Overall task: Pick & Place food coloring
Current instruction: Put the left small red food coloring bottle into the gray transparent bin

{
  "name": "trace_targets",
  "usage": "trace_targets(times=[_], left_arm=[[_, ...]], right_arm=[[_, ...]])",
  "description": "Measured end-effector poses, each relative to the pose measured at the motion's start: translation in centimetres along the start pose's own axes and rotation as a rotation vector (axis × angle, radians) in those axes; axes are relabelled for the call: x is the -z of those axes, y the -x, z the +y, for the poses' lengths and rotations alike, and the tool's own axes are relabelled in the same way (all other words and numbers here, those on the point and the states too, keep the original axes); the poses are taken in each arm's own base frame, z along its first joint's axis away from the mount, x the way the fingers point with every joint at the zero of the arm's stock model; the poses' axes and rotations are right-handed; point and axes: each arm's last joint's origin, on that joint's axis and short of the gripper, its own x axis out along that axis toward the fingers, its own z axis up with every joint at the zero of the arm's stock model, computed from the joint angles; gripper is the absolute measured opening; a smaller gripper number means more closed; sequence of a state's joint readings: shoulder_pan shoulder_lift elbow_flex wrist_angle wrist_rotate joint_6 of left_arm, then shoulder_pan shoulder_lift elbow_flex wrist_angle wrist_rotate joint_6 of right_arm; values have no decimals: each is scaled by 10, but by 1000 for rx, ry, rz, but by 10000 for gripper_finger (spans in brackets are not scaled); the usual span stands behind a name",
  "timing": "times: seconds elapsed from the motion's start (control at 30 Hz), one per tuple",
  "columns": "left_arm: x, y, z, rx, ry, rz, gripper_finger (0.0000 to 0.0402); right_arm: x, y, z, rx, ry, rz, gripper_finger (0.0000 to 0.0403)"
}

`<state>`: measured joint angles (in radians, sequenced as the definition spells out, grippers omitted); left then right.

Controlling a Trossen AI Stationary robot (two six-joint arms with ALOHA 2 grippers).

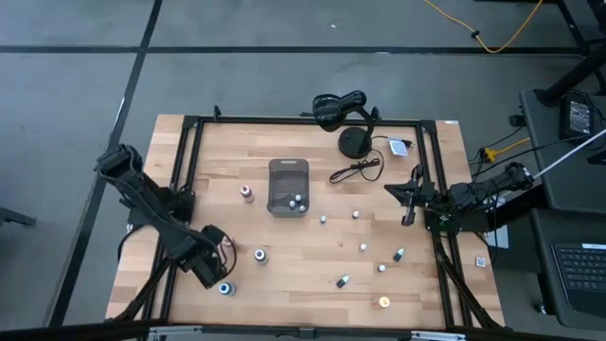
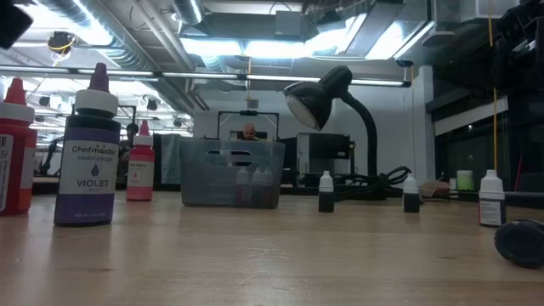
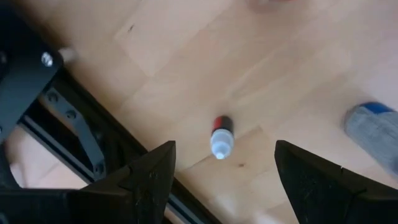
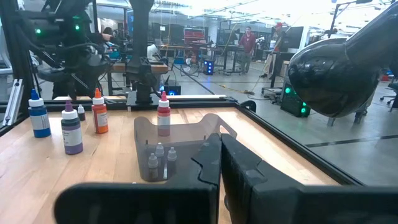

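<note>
Several small food coloring bottles stand or lie scattered on the wooden table, among them a pink-capped one (image 1: 247,192), a blue-capped one (image 1: 225,288) and an orange one (image 1: 384,301). A few more sit inside the gray tray (image 1: 288,186). My left gripper (image 1: 214,267) hangs open over the table's near left corner. In the left wrist view a small red-banded bottle (image 3: 221,134) shows between and beyond the spread fingers (image 3: 225,152), apart from them. My right gripper (image 1: 408,213) (image 4: 221,155) is shut and empty by the table's right side, pointing toward the tray (image 4: 168,143).
A black desk lamp (image 1: 341,109) with its round base (image 1: 357,142) and cable stands at the far edge. A black frame rail (image 3: 87,143) runs close beside my left gripper. Larger bottles, violet (image 2: 89,153) and red (image 2: 140,166), stand upright near the tray (image 2: 231,174).
</note>
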<state>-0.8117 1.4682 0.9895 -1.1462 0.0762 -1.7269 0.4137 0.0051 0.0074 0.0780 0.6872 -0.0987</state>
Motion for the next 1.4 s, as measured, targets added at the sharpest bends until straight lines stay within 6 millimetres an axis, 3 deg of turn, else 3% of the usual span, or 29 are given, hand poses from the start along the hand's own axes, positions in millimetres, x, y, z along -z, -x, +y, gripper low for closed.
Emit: trace_targets(times=[0.4, 0.97, 1.2, 1.4], left_arm=[[23, -11, 2, 37, -25, -41, 267], [39, -31, -2, -53, -485, -92, 267], [43, -32, -5, -16, -573, -156, 267], [42, -47, -4, 24, -574, -115, 267]], right_arm=[[0, 0, 0, 0, 0, 0, 15], [0, 0, 0, 0, 1, 0, 15], [0, 0, 0, 0, 0, 0, 15], [0, 0, 0, 0, 0, 0, 15]])
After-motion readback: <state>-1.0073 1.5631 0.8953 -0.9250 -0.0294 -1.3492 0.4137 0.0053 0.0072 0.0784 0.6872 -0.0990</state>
